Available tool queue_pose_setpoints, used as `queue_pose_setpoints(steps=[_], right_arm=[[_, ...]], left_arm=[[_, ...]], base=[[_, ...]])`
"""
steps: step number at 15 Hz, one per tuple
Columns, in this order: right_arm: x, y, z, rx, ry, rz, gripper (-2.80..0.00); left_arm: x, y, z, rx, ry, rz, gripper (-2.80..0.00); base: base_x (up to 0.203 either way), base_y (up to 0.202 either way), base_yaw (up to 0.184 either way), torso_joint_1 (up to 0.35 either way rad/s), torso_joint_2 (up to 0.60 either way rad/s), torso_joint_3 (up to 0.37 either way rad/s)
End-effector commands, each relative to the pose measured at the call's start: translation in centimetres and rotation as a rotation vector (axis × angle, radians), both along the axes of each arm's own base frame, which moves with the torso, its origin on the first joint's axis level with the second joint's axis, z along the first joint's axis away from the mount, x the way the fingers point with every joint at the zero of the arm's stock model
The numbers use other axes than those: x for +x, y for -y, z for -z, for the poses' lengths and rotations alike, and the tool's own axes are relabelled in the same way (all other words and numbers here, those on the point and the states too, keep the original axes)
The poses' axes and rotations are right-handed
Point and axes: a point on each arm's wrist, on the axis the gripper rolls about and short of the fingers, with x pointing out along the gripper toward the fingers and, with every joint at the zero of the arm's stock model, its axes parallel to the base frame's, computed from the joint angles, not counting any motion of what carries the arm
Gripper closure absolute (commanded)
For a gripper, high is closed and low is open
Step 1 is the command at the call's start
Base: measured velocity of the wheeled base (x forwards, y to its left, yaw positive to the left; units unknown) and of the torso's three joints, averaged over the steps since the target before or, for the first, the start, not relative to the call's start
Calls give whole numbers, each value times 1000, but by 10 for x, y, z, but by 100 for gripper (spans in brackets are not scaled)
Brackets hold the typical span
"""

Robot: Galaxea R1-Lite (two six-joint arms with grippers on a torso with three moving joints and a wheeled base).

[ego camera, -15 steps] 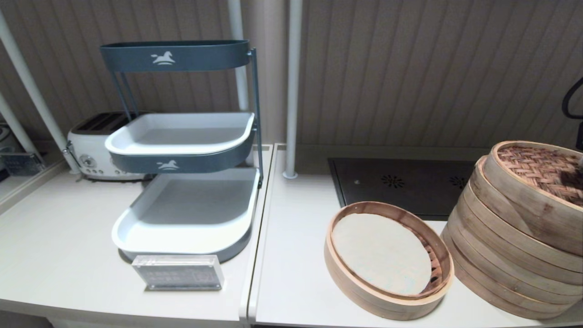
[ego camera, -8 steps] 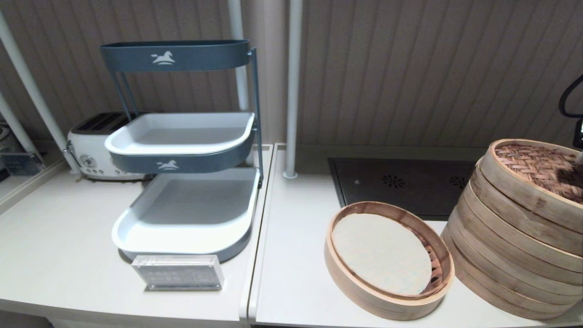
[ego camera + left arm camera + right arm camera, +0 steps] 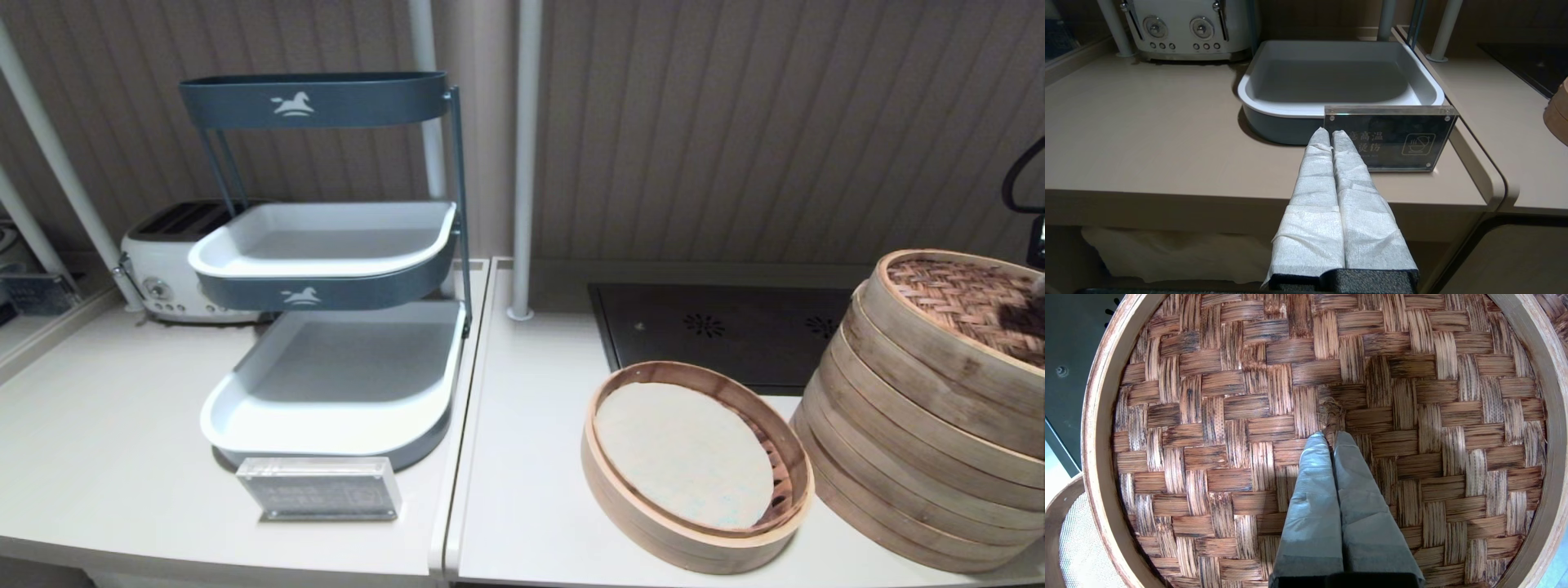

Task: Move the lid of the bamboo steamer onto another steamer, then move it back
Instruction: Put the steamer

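The bamboo steamer lid (image 3: 967, 306) lies on top of the tall stack of pale bamboo rings (image 3: 890, 465) at the right end of the counter. Its reddish-brown woven top (image 3: 1229, 416) fills the right wrist view. My right gripper (image 3: 1331, 435) is shut on the lid's small centre loop (image 3: 1332, 412), and it is nearly out of the head view at the right edge. A dark smudge shows on the lid's pale rim (image 3: 969, 365). My left gripper (image 3: 1330, 132) is shut and empty, parked off the counter's front edge.
A low single-ring steamer (image 3: 694, 469) with a pale round liner sits just left of the stack. A dark cooktop (image 3: 718, 331) lies behind it. On the left stand a tiered tray rack (image 3: 326, 269), an acrylic sign (image 3: 318, 488) and a toaster (image 3: 163, 261).
One second ago the lid sat more tilted over the stack; it has levelled and settled lower onto the top ring. Since half a second ago it has hardly moved. The left arm is still.
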Motion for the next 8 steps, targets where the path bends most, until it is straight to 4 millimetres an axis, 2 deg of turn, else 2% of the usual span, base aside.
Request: queue_pose_setpoints(steps=[1, 2, 3, 8], right_arm=[[0, 0, 1, 4, -8, 0, 0], [-1, 0, 2, 4, -12, 2, 0], [-1, 0, 3, 6, -18, 4, -280], [-4, -2, -2, 1, 3, 2, -280]], left_arm=[[2, 0, 8, 0, -25, 0, 0], [2, 0, 8, 0, -25, 0, 0], [2, 0, 8, 0, -26, 0, 0], [2, 0, 8, 0, -26, 0, 0]], base=[[0, 0, 0, 0, 0, 0], [0, 0, 0, 0, 0, 0], [0, 0, 0, 0, 0, 0], [0, 0, 0, 0, 0, 0]])
